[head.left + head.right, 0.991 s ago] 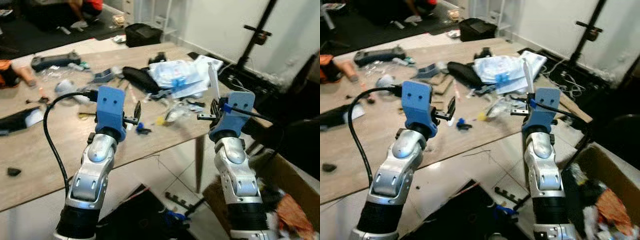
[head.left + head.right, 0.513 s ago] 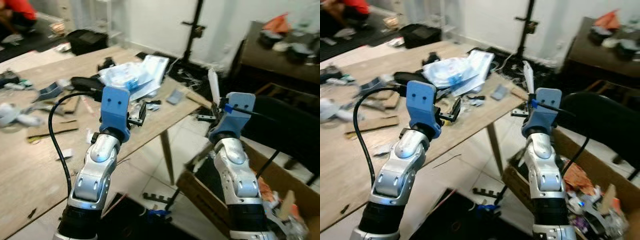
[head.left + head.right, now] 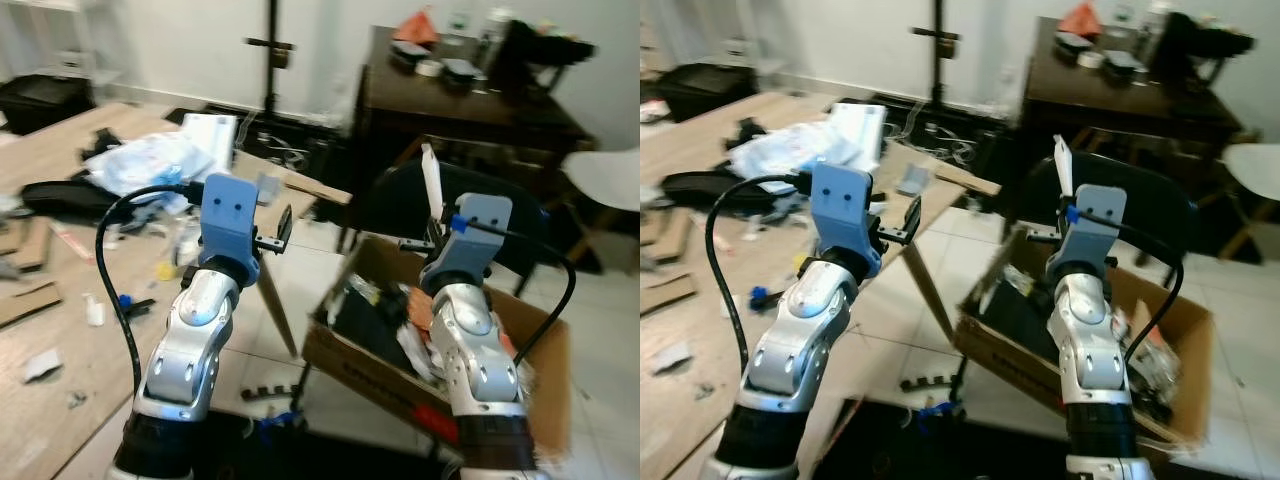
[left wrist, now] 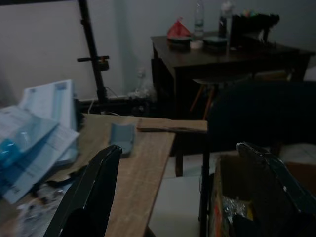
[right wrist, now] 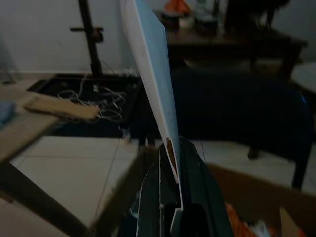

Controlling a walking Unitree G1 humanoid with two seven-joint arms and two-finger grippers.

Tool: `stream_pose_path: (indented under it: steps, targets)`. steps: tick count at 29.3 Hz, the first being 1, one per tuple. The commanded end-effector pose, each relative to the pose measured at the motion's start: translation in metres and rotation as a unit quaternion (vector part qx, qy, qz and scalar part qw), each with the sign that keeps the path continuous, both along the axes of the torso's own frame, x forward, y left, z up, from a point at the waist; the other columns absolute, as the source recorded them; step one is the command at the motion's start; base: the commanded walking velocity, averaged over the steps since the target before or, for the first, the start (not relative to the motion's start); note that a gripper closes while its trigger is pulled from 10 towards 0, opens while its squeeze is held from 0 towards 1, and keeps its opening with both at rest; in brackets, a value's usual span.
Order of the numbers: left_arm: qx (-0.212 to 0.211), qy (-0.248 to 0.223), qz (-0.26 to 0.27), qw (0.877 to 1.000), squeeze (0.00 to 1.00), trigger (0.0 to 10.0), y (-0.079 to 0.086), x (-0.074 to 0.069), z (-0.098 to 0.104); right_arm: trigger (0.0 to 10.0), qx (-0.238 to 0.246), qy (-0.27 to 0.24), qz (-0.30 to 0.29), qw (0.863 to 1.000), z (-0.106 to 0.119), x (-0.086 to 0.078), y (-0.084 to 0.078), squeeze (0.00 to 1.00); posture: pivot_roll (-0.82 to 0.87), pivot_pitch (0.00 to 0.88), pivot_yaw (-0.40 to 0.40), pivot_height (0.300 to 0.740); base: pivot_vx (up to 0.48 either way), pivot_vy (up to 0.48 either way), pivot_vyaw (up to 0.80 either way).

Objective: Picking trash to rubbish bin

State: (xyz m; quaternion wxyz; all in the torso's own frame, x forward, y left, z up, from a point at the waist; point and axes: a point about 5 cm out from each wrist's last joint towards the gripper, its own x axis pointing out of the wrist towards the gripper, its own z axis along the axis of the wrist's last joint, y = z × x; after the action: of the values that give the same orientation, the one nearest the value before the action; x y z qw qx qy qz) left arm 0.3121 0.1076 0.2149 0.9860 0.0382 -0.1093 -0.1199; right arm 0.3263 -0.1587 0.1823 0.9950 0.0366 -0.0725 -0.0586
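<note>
a thin white strip of trash [image 3: 431,182] is clamped upright in the closed right pincer [image 3: 436,232], carried high above the open cardboard box [image 3: 535,345] serving as rubbish bin, seemingly so it can be dropped in. the left pincer [image 3: 281,226] is held spread and empty beside the littered surface [image 3: 60,340], likely ready for more.
</note>
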Motion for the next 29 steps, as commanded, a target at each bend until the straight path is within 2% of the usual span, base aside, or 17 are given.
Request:
stream_pose_path:
  steps: [1,25,29]
  targets:
    - [0.004,0.012,0.001,1.000,0.00,10.0,0.000,0.000,-0.005,10.0,0.005,0.014,-0.003,1.000,-0.005,-0.001,-0.002,0.00,0.15,0.103,-0.035,0.740,0.000,0.000,-0.80]
    - [-0.005,0.029,-0.005,1.000,0.00,10.0,0.000,-0.003,-0.008,10.0,0.002,0.041,-0.010,0.999,-0.016,-0.003,-0.004,0.00,0.16,0.113,-0.036,0.740,0.000,0.000,-0.80]
    - [-0.007,0.029,-0.002,1.000,0.00,10.0,0.001,-0.003,-0.006,10.0,-0.004,0.038,-0.009,0.999,-0.015,-0.003,-0.004,0.00,0.16,0.113,-0.036,0.740,0.000,0.000,-0.13]
